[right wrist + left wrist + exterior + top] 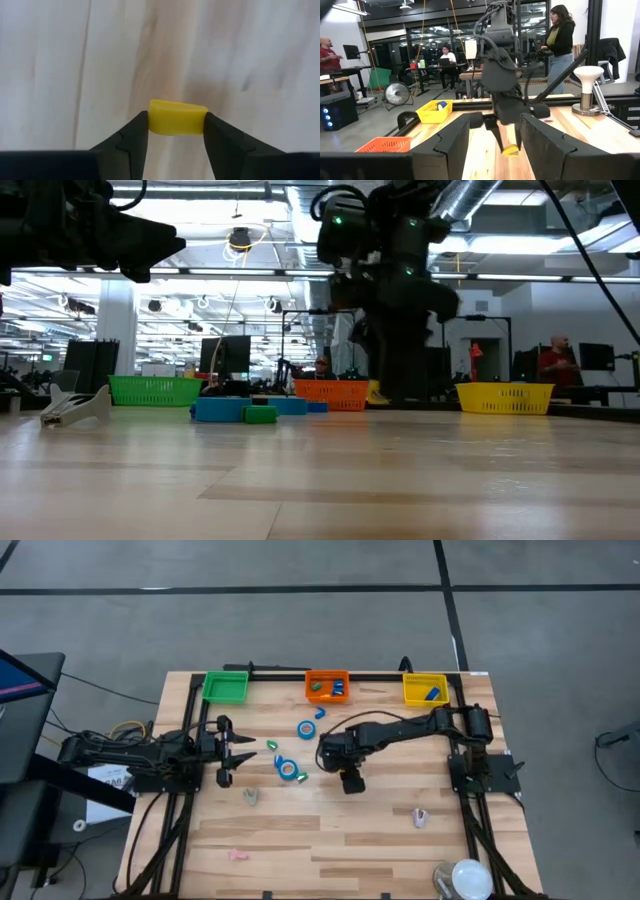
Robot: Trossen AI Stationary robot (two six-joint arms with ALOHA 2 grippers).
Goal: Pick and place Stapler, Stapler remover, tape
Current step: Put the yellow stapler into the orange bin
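Right gripper (175, 122) closed on yellow stapler (177, 118), probably gripped across its width; yellow bin (424, 689) nearest this arm; left gripper (236, 748) half-open, empty.

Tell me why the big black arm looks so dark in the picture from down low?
In the low view bright ceiling lights shine behind the right arm's claw, leaving it a dark shape. In the right wrist view the yellow stapler it pinches is evenly lit, and the table looks soft and blurry.
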